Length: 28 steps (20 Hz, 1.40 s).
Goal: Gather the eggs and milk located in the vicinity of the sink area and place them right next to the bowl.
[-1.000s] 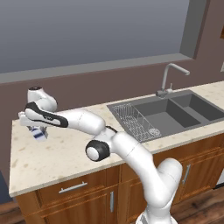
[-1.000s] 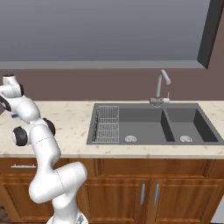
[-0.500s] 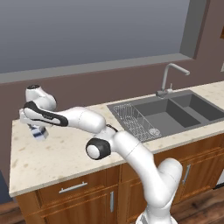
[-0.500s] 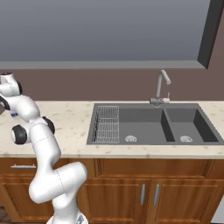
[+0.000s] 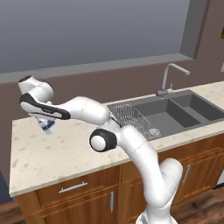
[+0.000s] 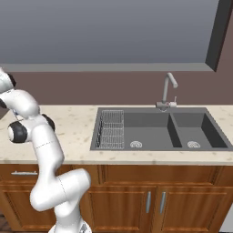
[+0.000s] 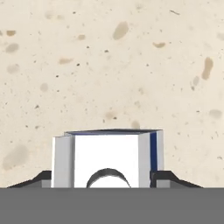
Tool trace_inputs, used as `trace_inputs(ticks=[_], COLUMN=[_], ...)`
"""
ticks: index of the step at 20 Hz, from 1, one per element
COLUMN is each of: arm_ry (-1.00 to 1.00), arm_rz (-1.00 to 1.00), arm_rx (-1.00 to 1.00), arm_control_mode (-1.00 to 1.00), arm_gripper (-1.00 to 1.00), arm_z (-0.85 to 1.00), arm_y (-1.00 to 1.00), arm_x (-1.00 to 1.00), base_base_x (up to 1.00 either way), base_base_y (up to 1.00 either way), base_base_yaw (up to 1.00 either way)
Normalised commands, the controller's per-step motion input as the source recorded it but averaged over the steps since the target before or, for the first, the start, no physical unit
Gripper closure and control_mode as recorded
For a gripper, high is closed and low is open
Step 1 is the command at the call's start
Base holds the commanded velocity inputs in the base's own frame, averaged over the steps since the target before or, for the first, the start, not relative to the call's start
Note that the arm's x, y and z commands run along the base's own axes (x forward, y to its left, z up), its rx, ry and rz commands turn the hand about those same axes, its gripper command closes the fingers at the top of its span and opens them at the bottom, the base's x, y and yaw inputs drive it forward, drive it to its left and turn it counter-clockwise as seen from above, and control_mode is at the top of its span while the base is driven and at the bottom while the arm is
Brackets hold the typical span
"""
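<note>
- Hand view: the milk (image 7: 107,159) is seen end-on between the two dark finger tips (image 7: 164,176), one pressed to each side wall of the carton, so the pincer (image 7: 103,177) is closed about as far as the carton's width allows and has hold of the milk
- The carton is gripped across its flat sides, judged as the surest hold, since the walls give the tips parallel faces to bear on
- Beyond the pincer, only speckled beige counter (image 7: 131,65) lies ahead; no bowl and no eggs are met along the line of the tips, so the spot for setting down cannot be confirmed from here
- Left base view: the pincer (image 5: 43,121) is held just over the counter at the far left, with the milk (image 5: 46,125) hanging beneath it, blue markings showing; whether the carton touches the surface cannot be told
- The sink (image 5: 170,113) lies well apart from the pincer, toward the arm's right, the side the milk is to be carried toward
- Right base view: the sink (image 6: 159,129) and its faucet (image 6: 167,91) are well apart from the arm at the left edge
- The step in hand is judged to be the picking up of the milk, with the eggs left to fetch
</note>
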Motion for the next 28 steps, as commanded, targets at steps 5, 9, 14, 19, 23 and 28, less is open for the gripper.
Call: trace_inputs(ticks=[5, 9, 14, 19, 23, 28], arm_ry=[-0.36, -0.32, -0.33, -0.43, -0.44, -0.11], arm_rz=[-0.21, -0.22, -0.22, -0.12, -0.06, -0.21], arm_rx=[0.0, 0.0, 0.0, 0.03, 0.12, 0.23], arm_control_mode=[-1.0, -1.0, -1.0, -1.0, -1.0, -1.0], arm_gripper=[1.0, 1.0, 1.0, 1.0, 1.0, 1.0], arm_z=[0.0, 0.05, 0.27, 0.42, 0.43, 0.15], arm_y=[-1.0, -1.0, -1.0, -1.0, -1.0, -0.88], arm_x=[-0.86, -0.81, -0.75, -0.8, -0.81, -0.53], base_base_x=[0.0, 0.0, 0.0, 0.0, 0.0, 0.0], base_base_y=[0.0, 0.0, 0.0, 0.0, 0.0, 0.0], base_base_yaw=[0.0, 0.0, 0.0, 0.0, 0.0, 0.0])
